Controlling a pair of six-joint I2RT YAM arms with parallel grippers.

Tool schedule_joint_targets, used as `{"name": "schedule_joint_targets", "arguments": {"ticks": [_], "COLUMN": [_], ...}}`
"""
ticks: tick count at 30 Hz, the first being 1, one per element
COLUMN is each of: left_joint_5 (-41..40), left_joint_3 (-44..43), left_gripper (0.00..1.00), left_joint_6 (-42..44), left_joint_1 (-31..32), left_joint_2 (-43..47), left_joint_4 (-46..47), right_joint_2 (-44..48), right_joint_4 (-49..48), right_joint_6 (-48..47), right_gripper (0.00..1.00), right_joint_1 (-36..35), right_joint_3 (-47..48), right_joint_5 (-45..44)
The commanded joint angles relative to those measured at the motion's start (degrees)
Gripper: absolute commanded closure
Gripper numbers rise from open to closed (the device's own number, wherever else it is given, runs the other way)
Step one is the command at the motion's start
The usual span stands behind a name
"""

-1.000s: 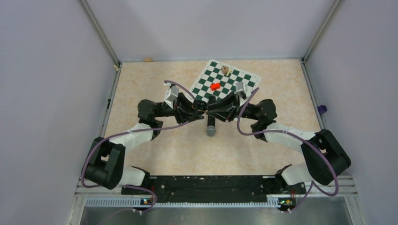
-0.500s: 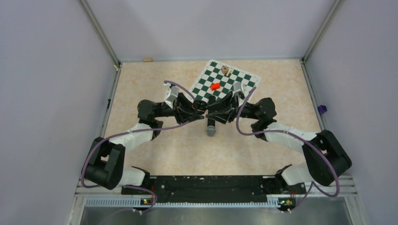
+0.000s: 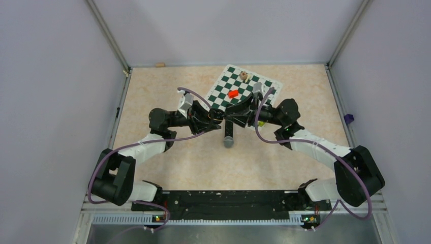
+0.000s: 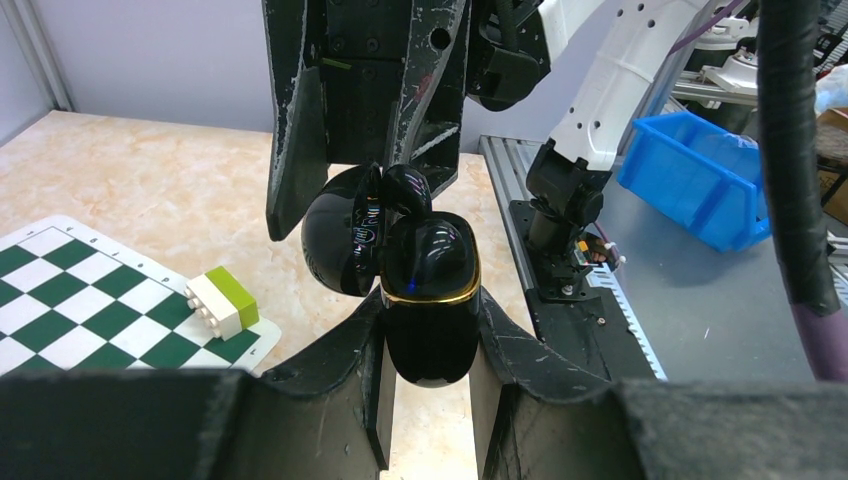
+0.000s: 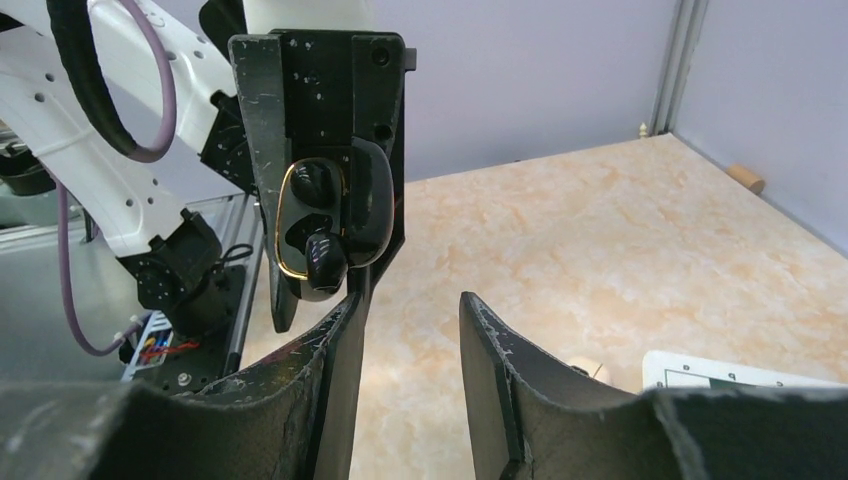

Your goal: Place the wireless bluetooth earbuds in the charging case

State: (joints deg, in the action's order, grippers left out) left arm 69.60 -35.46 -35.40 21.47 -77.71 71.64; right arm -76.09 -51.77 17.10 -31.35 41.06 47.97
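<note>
1. Top view: both arms meet nose to nose over the middle of the counter (image 3: 167, 86), at the near edge of the board (image 3: 244, 87). What sits between them is too small to tell here. The mic (image 3: 228, 138) lies just near of them, and a red piece (image 3: 233, 93) is on the board.
2. Left wrist: the left jaws are clamped on the case (image 4: 432, 310), held off the counter. They grip the lower shell's flanks, below the gold rim. The lid (image 4: 335, 250) is swung open to the left. A black bud (image 4: 405, 190) sits at the mouth. The right jaws hang just beyond it. The block (image 4: 222, 300) on the board corner is well apart.
   - Handling guess: the shell is hard, glossy, rounded and light, so it could squirt out of a pinch. The flank grip looks right.
   - Keep off the lid, since the hinge is probably the weak spot.
3. Right wrist: the right jaws are apart with nothing between them, just short of the case (image 5: 365, 205).
   - The upper bud (image 5: 315, 183) looks seated in its well. The lower bud (image 5: 322, 262) stands proud of the rim, so probably only half in.
   - I can't spot any off-white buds for sure.
   - Handling guess: the buds are tiny, smooth, hard and near weightless, so they are easy to flick away. Take one by the outer dome with a light pinch, or nudge it straight down into the well. Don't push from the side.
</note>
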Motion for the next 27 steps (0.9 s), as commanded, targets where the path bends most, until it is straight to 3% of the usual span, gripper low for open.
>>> {"name": "schedule_joint_targets", "arguments": {"ticks": [1,12,27], "left_joint_5": [-0.35,-0.35,-0.27], "left_joint_3": [-0.98,-0.97,-0.99], "left_gripper": [1.0,1.0,1.0], "left_joint_6": [0.24,0.42,1.16], "left_joint_1": [0.2,0.22,0.16], "left_joint_2": [2.04,1.69,1.76], "left_joint_4": [2.7,2.55,1.5], "right_joint_2": [0.66,1.32,4.59], "right_joint_4": [-0.66,7.66,4.6], "right_joint_6": [-1.31,-6.24,-3.33], "right_gripper": [0.61,0.61,0.65], "right_joint_1": [-0.97,-0.9,-0.95], "right_joint_3": [2.43,4.88,5.31], "right_joint_5": [1.69,-10.25,1.58]}}
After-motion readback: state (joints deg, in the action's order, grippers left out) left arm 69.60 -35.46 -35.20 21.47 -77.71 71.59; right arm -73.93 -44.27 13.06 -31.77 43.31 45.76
